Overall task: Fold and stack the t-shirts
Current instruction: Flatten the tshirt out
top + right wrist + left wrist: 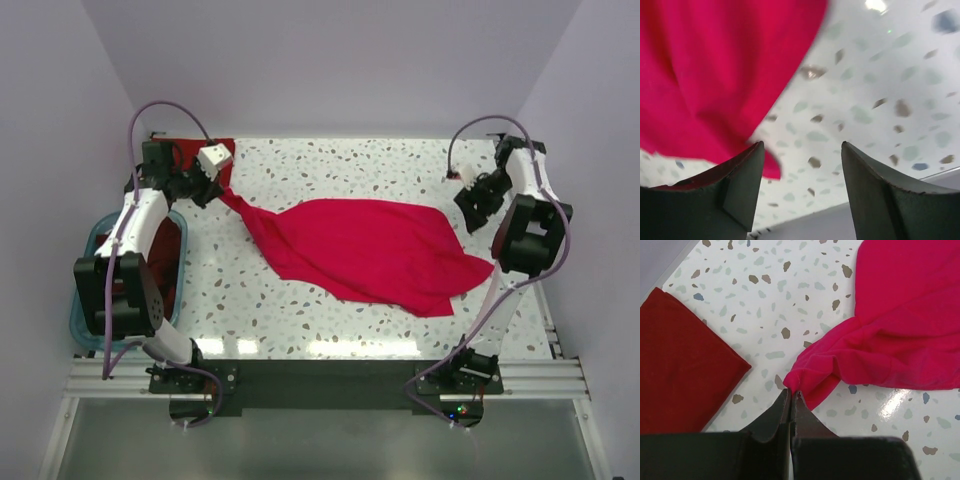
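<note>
A bright crimson-pink t-shirt (370, 250) lies spread and rumpled across the middle of the table. My left gripper (218, 186) is shut on its far-left corner (802, 375), pulled out to a point. A darker red folded shirt (215, 152) lies at the back left corner and shows in the left wrist view (680, 365). More dark red fabric (165, 255) lies in the blue tub (88, 250). My right gripper (470, 205) is open and empty above the table by the shirt's right edge (715, 75).
The translucent blue tub stands on the table at its left edge beside the left arm. The table's white back rim (350, 138) runs below the back wall. The speckled tabletop (300, 315) shows bare in front of the shirt.
</note>
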